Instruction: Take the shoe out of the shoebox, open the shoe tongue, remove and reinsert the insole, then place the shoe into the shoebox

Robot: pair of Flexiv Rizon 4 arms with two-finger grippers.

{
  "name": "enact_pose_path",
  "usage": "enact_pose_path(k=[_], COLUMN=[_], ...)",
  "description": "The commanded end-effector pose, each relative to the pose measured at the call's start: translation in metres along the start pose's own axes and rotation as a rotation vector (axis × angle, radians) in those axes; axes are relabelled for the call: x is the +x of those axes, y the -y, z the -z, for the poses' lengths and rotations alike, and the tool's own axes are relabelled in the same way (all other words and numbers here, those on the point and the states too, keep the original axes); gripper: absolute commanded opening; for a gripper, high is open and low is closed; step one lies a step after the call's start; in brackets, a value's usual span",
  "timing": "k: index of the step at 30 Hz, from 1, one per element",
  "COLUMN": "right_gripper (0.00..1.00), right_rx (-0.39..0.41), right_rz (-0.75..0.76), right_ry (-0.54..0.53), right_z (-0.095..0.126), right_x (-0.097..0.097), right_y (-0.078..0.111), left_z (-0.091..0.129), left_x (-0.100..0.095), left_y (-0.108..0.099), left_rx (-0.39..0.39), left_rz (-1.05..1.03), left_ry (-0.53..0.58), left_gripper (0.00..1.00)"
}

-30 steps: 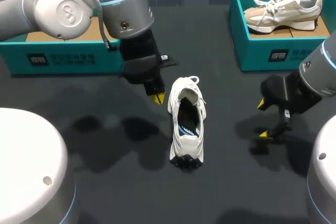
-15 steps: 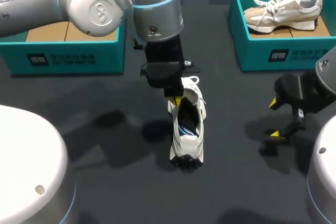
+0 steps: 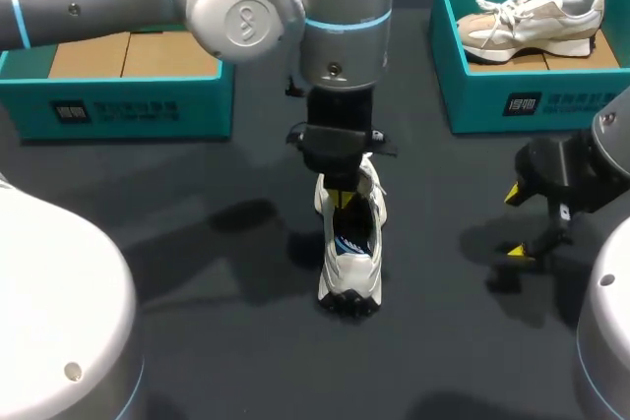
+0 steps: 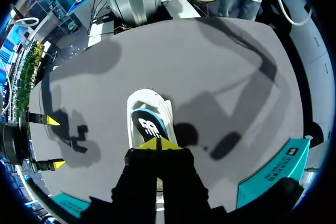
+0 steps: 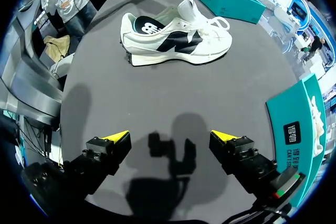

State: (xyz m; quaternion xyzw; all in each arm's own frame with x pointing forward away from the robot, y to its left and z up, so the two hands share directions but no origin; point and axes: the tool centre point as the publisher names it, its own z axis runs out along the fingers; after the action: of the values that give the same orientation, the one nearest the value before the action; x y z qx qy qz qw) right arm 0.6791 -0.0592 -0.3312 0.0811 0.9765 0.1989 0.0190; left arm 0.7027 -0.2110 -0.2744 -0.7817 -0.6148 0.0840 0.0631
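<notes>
Found the white shoe (image 3: 350,263) out of its box, upright on the dark matte table (image 3: 217,341), heel nearest, pale smooth upper, lugged dark outsole showing at the back. Noted the right gripper (image 3: 513,222) off to the side, well apart from the shoe, fingers spread wide above the table, holding nothing; parked there, probably, to leave room. Saw the left gripper (image 3: 340,199) poised over the shoe's mouth, yellow tips pressed together with nothing visibly between them, aimed at the blue printed insole (image 4: 149,125), presumably to reach in for it. Beyond, spotted the teal shoebox (image 3: 128,105) with a cardboard floor, and a second teal box (image 3: 512,105) cradling a beige shoe (image 3: 532,22).
</notes>
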Motion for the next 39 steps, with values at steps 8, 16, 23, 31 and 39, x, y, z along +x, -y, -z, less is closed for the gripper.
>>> enact_pose_path(k=[8, 16, 23, 31, 39], right_gripper=[1.0, 1.0, 1.0, 1.0, 1.0], right_rx=[-0.027, -0.056, -0.075, -0.088, -0.088], right_rz=[-0.013, -0.012, -0.01, -0.024, -0.024], right_ry=[-0.01, -0.055, -0.073, -0.083, -0.083], right_z=[0.004, 0.006, 0.006, 0.003, 0.003], right_x=[0.007, 0.012, 0.017, 0.018, 0.018], right_y=[0.011, 0.014, 0.014, 0.016, 0.016], left_z=[-0.026, -0.038, -0.045, -0.061, -0.07], left_x=[-0.012, -0.005, 0.001, 0.0, 0.005], left_y=[0.0, -0.005, 0.0, 0.003, 0.006], left_rx=[-0.014, 0.006, 0.042, 0.073, 0.09], left_rz=[-0.025, -0.018, -0.025, -0.049, -0.062], left_ry=[-0.097, -0.104, -0.102, -0.129, -0.13], left_gripper=[0.0, 0.0, 0.0, 0.0, 0.0])
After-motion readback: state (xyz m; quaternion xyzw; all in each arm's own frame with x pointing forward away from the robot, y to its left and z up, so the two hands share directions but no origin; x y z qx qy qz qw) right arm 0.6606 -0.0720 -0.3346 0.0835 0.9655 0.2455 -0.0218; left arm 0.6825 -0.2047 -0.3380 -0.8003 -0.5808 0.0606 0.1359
